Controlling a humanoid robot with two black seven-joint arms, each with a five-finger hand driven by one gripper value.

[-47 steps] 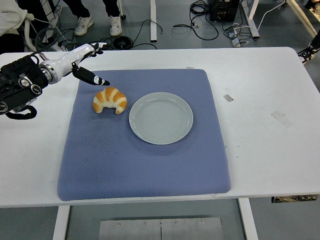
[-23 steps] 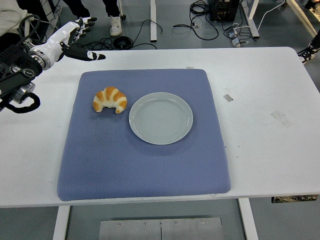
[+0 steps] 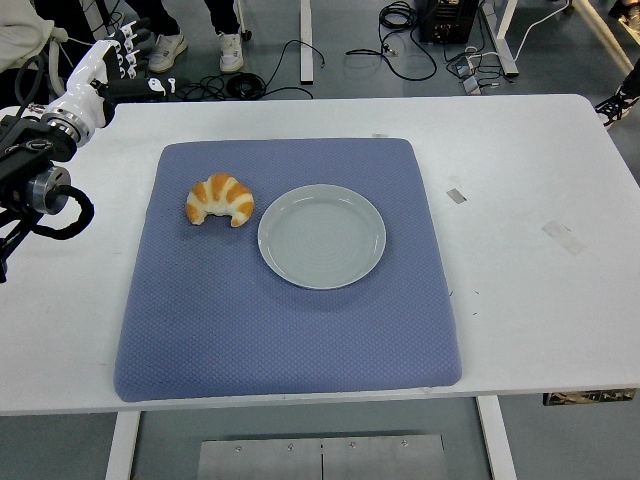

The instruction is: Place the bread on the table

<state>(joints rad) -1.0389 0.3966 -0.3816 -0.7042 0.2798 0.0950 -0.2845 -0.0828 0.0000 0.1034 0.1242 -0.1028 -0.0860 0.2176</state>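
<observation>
Bread: lay on the blue mat, just beside the plate.
Left hand: was far from the bread, fingers spread, holding nothing.

L arm comes in from the left edge, black forearm w/ round joint housings low at the left, wrist angled up toward the far-left corner. Left hand is white w/ dark fingertips, raised at the far left, palm side turned roughly rightward. Fingers spread and loosely extended, holding nothing; thumb sticks out to the right, apart from the rest. R arm not visible.
</observation>
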